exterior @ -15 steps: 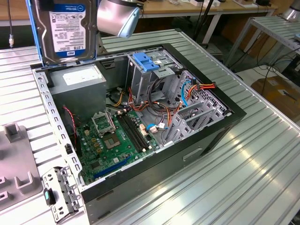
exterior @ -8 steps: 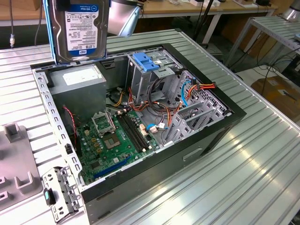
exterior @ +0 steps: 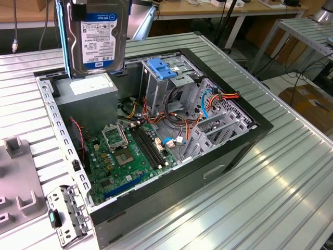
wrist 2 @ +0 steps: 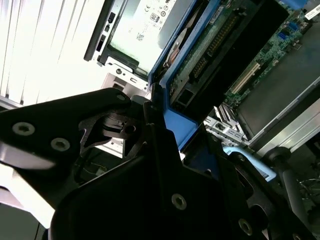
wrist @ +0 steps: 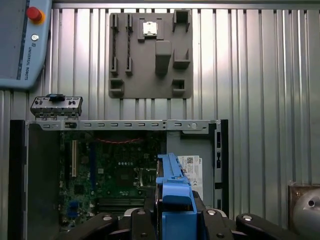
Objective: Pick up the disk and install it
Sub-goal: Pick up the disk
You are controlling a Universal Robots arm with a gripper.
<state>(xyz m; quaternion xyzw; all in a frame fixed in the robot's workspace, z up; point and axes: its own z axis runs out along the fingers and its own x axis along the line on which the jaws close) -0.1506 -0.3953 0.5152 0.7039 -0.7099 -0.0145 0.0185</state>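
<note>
Exterior view: the disk (exterior: 98,39) hangs upright over the open case (exterior: 234,151), long axis vertical, label to the camera, directly above the power supply (exterior: 86,89). The cage (exterior: 166,78) stands lower, just to the exterior view's right of it.

Second wrist view: the gripper (wrist 2: 160,125) is closed on the disk's blue frame edge. The disk runs away from it, down toward the motherboard (wrist 2: 285,35).

First wrist view: the jaws press the frame from both sides, and the arm points straight down into the case.
</note>
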